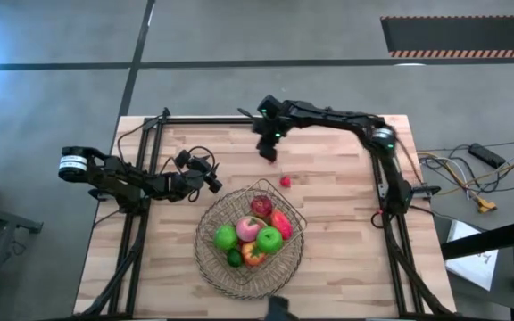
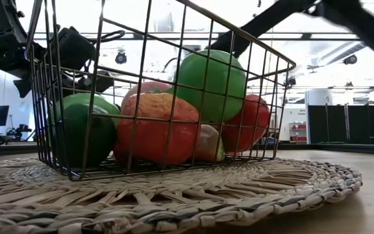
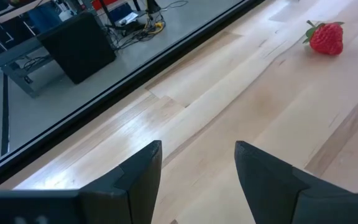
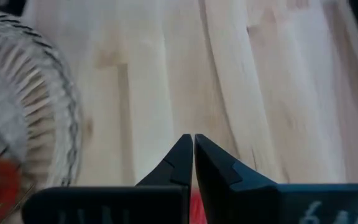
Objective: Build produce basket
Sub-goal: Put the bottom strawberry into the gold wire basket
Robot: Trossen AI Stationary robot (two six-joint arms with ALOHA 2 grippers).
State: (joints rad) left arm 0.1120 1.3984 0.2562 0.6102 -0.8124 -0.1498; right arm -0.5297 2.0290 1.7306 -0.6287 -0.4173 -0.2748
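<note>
a: where's the produce right now?

b: most of it sits piled in the basket (image 1: 286,203), the dark wire one resting on a round woven mat (image 1: 211,264) at the near middle of the table (image 1: 346,250). i see two green apples (image 1: 226,237), a pink peach (image 1: 248,228), a red-yellow fruit (image 1: 253,256) and a dark green lime (image 1: 235,259) in there. one strawberry (image 1: 286,182) lies alone on the bare wood, just beyond the basket's far corner.

a: and the grippers?

b: the right gripper (image 1: 269,153) hangs over the table near the far edge, just beyond that loose strawberry and not touching it. its fingers (image 4: 179,163) are pressed together, tips meeting, with nothing between them. the left gripper (image 1: 212,185) is to the left of the basket, close to its rim, pointing towards the strawberry. its fingers (image 3: 135,177) stand parted with a clear gap, holding nothing, and the strawberry lies well ahead of them on the wood.
</note>
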